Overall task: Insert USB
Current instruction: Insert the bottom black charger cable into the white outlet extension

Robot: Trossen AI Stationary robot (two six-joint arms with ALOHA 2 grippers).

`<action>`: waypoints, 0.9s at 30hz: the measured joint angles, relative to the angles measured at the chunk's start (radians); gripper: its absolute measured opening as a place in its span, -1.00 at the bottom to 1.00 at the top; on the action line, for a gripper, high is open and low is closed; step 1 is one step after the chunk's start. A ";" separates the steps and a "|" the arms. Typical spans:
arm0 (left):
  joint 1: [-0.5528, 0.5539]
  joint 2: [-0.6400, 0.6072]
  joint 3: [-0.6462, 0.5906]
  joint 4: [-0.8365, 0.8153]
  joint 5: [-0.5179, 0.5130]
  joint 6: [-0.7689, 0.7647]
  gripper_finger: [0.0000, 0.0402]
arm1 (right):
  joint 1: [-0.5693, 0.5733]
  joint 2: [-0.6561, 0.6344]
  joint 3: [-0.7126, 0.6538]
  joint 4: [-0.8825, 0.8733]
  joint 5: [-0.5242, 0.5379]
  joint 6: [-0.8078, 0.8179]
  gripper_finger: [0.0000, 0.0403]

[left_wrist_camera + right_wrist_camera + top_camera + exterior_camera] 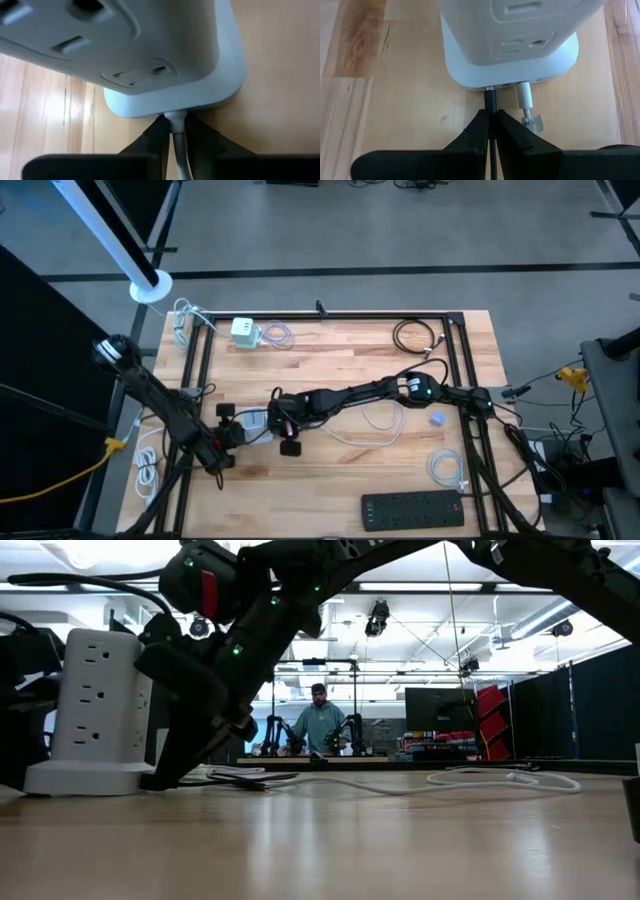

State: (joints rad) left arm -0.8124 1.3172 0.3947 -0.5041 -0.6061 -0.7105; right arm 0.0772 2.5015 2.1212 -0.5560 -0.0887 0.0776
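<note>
Standing upright on the wooden tabletop (340, 480), near its left middle: a white power tower (95, 705) with outlets on its sides and a rounded base (510, 70). Lying further off: a black power strip (412, 509) by the near edge, a small white charger (243, 331) far back. Reaching in from opposite sides of the tower, both arms. Clamping the right hand (490, 122) together on a black USB plug (490, 100), its metal tip touching a port in the base, just beside a white plug (524, 95) already sitting there. Closing the left hand (173, 131) on the tower's own white cord (177, 135) where leaving the base.
</note>
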 joint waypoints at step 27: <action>0.004 -0.010 0.015 -0.036 0.025 0.002 -0.81 | 0.005 -0.024 0.153 -0.276 -0.050 -0.120 -0.22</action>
State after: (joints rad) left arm -0.8085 1.3069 0.4095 -0.5397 -0.5815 -0.7090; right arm 0.0824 2.4780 2.2743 -0.8321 -0.1386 -0.0420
